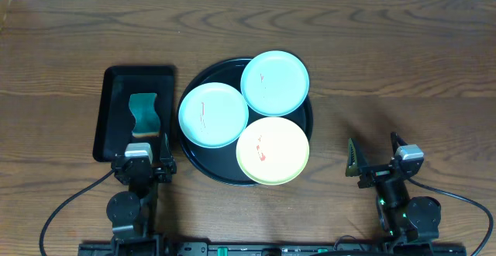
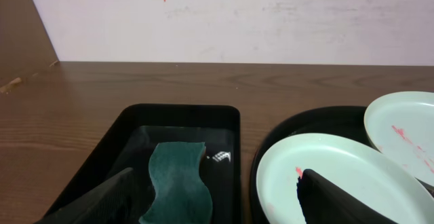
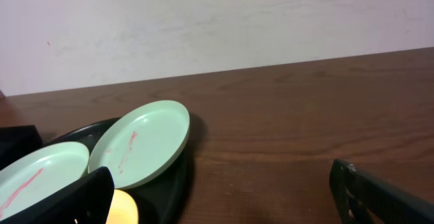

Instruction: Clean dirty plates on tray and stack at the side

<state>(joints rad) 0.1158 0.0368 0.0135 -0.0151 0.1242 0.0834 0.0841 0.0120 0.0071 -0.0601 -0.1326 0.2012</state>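
Three dirty plates lie on the round black tray (image 1: 211, 164). A mint plate (image 1: 213, 115) is at its left, another mint plate (image 1: 274, 82) at the back right, and a yellow plate (image 1: 273, 150) at the front. All carry red-orange smears. My left gripper (image 1: 145, 149) stands open at the near end of the rectangular tray, with nothing between its fingers. In the left wrist view the left gripper (image 2: 215, 175) points out over the rectangular tray. My right gripper (image 1: 374, 153) is open over bare table to the right of the round tray. The right wrist view shows the back mint plate (image 3: 139, 142).
A smaller rectangular black tray (image 1: 112, 116) lies left of the round one and holds a wavy green sponge (image 1: 143, 115), also seen as the sponge (image 2: 178, 180) in the left wrist view. Bare wooden table stretches right of the round tray. A pale wall stands behind.
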